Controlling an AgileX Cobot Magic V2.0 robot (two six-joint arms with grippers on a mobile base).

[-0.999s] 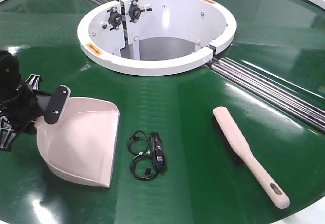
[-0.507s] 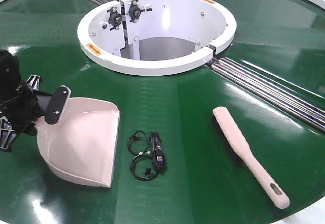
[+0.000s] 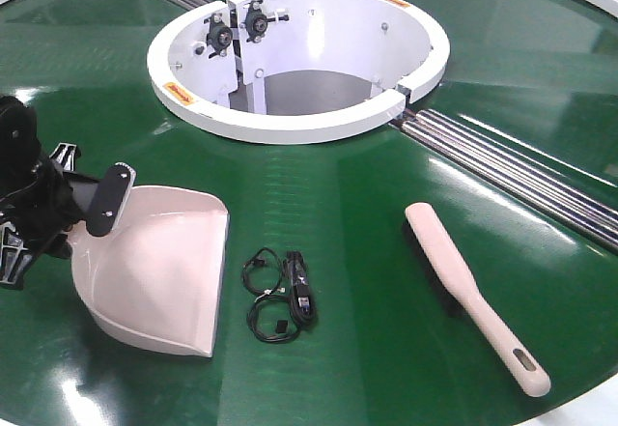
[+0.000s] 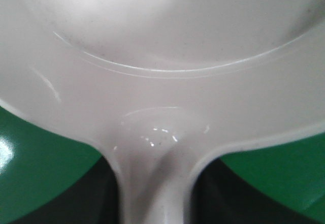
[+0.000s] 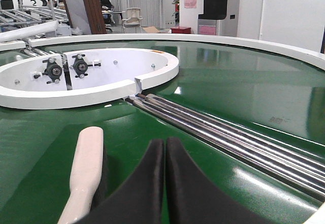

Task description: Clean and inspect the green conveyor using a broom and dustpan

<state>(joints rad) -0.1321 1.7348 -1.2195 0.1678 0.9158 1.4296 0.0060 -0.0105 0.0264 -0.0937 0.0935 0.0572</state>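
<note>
1. Left arm sits low at the left edge of the front view, reaching toward the middle of the green conveyor (image 3: pixel 367 204). The left gripper (image 3: pixel 104 202) is clamped on the dustpan (image 3: pixel 159 271) at its handle end.
2. Left wrist view: the dustpan handle runs straight down the centre, with a dark shape on each side of it.
3. The dustpan lies on the belt, mouth facing right. A tangle of black cable (image 3: pixel 285 296) lies just beside its open edge.
4. Right gripper (image 5: pixel 165 142) is held about level, well above the belt, with its fingers pressed together, holding nothing. It isn't in the front view.
5. The broom (image 3: pixel 463 281) lies flat on the belt right of the cable, handle toward the outer edge. In the right wrist view it's just left of the fingers.
6. Silver rails (image 3: pixel 512 175) run from the white ring hub (image 3: pixel 299 128), beyond the broom.
</note>
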